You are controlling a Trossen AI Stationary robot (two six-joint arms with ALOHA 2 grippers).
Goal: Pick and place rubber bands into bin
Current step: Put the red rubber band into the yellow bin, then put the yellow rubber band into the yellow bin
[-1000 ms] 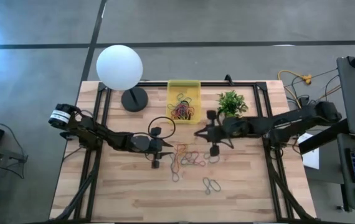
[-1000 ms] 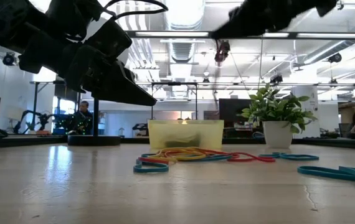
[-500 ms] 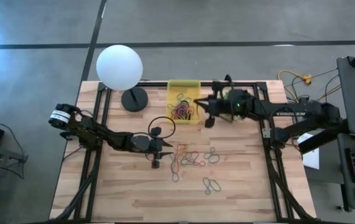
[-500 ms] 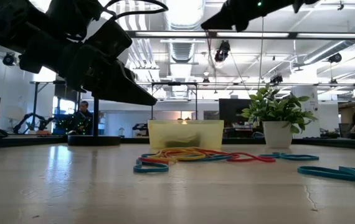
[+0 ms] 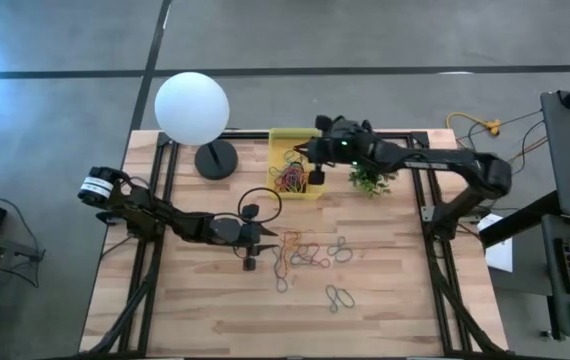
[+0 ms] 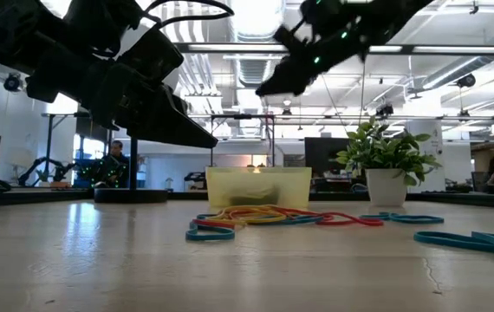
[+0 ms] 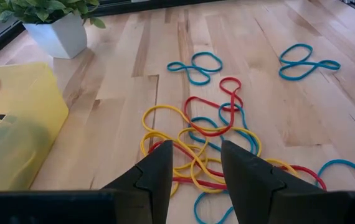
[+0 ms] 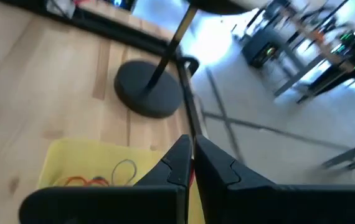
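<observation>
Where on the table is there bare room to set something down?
The near wooden strip below the blue pair of bands is bare, as is the left part below the lamp base. It is crowded mid-table around the rubber band pile and near the yellow bin.

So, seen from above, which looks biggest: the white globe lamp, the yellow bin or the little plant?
1. The white globe lamp.
2. The yellow bin.
3. The plant, though the right arm hides part of it, so this place is unsure.

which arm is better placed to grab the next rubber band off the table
Left. The left gripper hangs open right over the loose rubber bands, while the right gripper is away over the bin.
</observation>
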